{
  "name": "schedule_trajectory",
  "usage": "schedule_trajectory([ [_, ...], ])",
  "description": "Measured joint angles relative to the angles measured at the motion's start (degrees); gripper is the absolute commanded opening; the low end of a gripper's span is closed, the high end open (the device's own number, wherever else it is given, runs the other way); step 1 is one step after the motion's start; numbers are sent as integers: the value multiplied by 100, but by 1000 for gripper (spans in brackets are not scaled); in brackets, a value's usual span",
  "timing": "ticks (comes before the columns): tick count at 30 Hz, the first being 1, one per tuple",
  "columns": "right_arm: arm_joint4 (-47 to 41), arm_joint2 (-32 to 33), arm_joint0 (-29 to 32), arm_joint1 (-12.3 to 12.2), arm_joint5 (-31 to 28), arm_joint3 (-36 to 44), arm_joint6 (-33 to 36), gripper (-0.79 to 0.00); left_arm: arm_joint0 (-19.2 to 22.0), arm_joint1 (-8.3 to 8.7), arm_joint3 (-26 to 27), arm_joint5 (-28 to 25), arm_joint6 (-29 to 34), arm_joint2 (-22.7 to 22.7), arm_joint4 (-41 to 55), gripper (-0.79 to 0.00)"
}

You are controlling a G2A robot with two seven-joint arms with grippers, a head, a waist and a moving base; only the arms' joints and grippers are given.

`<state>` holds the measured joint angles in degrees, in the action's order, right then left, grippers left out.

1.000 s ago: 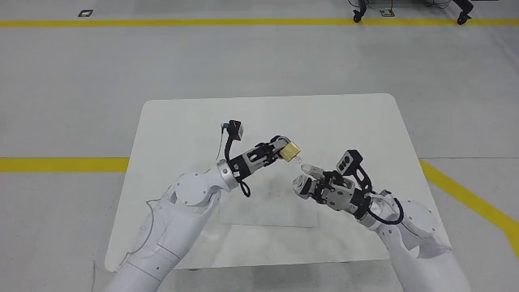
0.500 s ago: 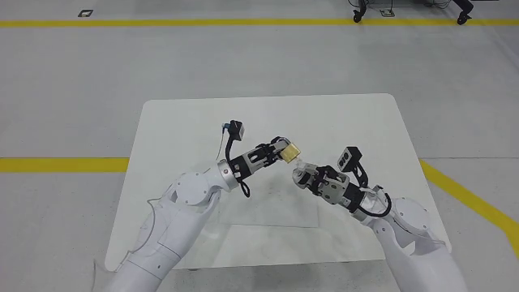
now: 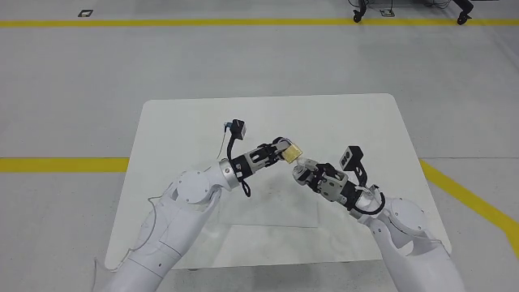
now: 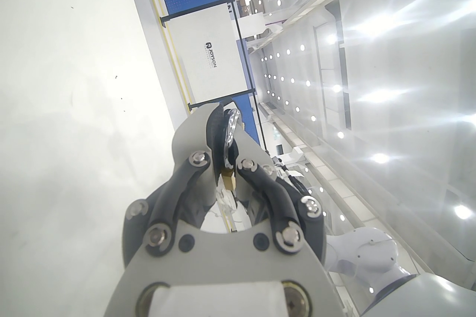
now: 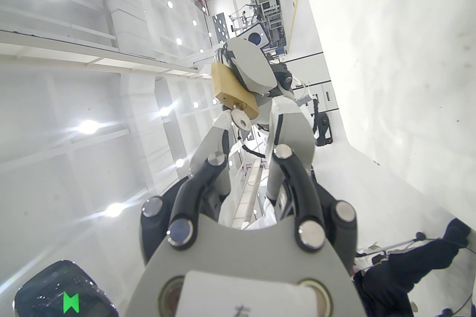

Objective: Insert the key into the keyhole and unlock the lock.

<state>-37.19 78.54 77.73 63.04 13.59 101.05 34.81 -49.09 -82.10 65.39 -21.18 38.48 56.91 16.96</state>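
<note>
A brass padlock (image 3: 289, 153) hangs above the middle of the white table, with my left gripper (image 3: 282, 152) shut on it. In the left wrist view its silver shackle (image 4: 230, 123) sits between the fingers, and a corner of the brass body (image 4: 228, 181) shows lower down. The right wrist view shows the padlock (image 5: 230, 86) with a small silver key (image 5: 241, 119) sticking out of its bottom face. My right gripper (image 5: 253, 119) is just below the lock, open, with the key's head between its spread fingers. In the top view the right gripper (image 3: 302, 171) is close beside the lock.
Both arms meet over the centre of the white table (image 3: 186, 130). Its bare surface stretches to rounded corners on all sides. A yellow floor line (image 3: 57, 165) runs past the table on either side.
My right gripper has moved sideways, closing the gap to the padlock. The left arm with the padlock has stayed almost still.
</note>
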Motion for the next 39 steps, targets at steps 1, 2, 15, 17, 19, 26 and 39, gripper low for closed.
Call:
schedule_trajectory([
  [1, 8, 0, 1, 1, -4, 1, -9, -745, 0, 0, 6, 1, 7, 3, -9, -785],
  [2, 13, 0, 1, 1, -5, 4, -14, -785, 0, 0, 11, 1, 8, 4, -18, -785],
  [15, -523, -36, -44, 37, 124, -109, 137, -785, -28, 15, 82, -62, 110, 56, -147, -785],
  [17, -840, -10, -50, 48, 197, -181, 257, -785, -38, 21, 98, -91, 123, 66, -188, -785],
  [19, -1247, 18, -61, 61, 328, -274, 427, -785, -48, 26, 126, -117, 108, 80, -238, -785],
  [26, -2379, 149, -174, 58, 1227, -606, 915, -785, -131, 65, 341, -239, 74, 166, -459, -785],
  [39, -2663, 417, -171, 17, 1427, -626, 939, 0, -281, 155, 525, -309, 248, 355, -688, -785],
])
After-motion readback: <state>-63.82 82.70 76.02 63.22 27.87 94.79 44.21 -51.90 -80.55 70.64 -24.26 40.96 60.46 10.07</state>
